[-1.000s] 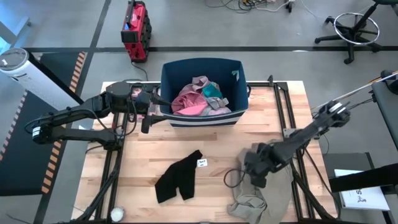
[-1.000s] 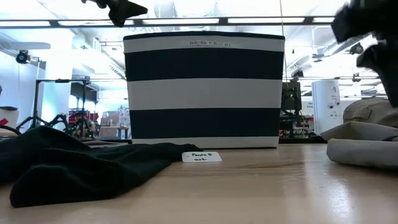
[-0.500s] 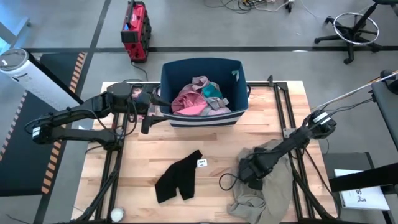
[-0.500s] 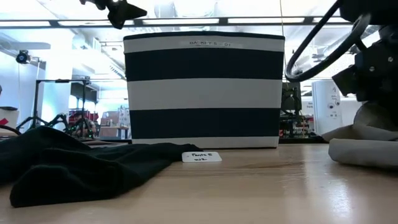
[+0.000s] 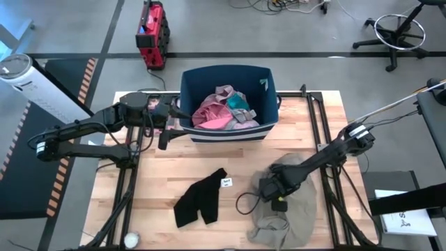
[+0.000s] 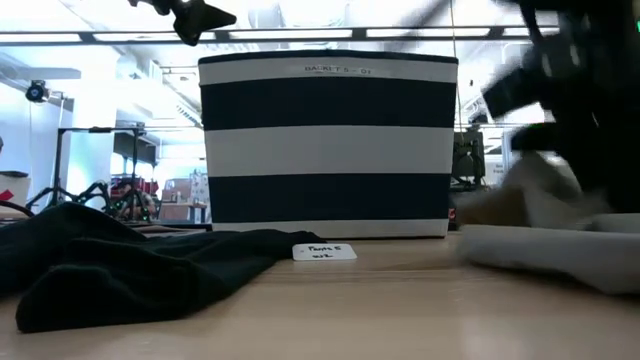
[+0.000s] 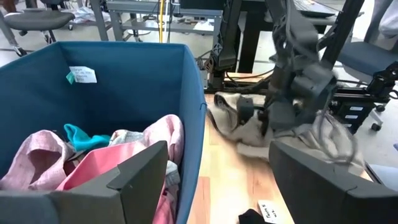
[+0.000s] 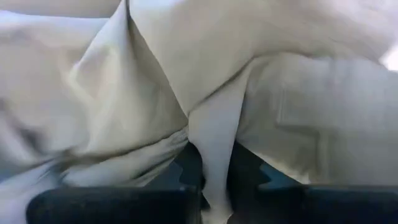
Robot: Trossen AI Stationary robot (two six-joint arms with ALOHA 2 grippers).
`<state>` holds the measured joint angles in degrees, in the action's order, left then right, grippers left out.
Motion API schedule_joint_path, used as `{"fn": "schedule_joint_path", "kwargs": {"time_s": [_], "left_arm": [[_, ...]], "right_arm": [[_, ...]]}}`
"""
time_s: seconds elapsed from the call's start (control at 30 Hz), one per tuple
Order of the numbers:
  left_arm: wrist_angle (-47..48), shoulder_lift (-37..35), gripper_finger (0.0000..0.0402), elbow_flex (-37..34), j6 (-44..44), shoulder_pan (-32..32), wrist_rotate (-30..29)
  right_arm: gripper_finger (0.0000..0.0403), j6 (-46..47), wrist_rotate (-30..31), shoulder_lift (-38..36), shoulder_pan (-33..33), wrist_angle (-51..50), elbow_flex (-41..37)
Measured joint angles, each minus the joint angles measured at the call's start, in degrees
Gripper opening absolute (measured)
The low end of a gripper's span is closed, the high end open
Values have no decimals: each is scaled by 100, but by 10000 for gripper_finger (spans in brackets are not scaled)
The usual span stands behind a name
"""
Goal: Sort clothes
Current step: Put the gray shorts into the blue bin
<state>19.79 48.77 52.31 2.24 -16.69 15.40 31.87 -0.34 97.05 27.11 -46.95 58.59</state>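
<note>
Right claw (image 5: 273, 189), arm stretched low, pinches khaki-beige garment (image 5: 296, 209); left claw (image 5: 167, 125) spread beside bin (image 5: 226, 77).

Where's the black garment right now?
In the high view the black garment lies flat on the table's front left-of-centre, in front of the bin, with a small white tag at its corner.

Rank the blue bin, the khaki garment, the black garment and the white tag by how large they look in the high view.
1. Navy blue bin
2. Khaki garment, a bit smaller and partly covered by the right gripper
3. Black garment
4. White tag
</note>
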Motion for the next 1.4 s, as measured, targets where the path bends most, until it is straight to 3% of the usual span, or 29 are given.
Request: {"fn": "schedule_joint_path", "kwargs": {"time_s": [0.23, 0.43, 0.83, 1.13, 1.4], "left_arm": [[-16, 0, 274, 0, 0, 0, 0], [-23, 0, 271, 0, 17, 0, 0], [-34, 0, 273, 0, 20, 0, 0], [-45, 11, 271, 0, 18, 0, 0], [-46, 11, 272, 0, 17, 0, 0]], "right_arm": [[14, -532, 472, -564, -4, -501, 883], [14, -928, 1377, -948, -54, -1117, 1825], [14, -2695, 3290, -1101, -146, -1004, 4082], [14, -5223, 4765, -1101, -685, 453, 5448], [13, -7759, 4781, -1081, -1797, 2867, 5803]]}}
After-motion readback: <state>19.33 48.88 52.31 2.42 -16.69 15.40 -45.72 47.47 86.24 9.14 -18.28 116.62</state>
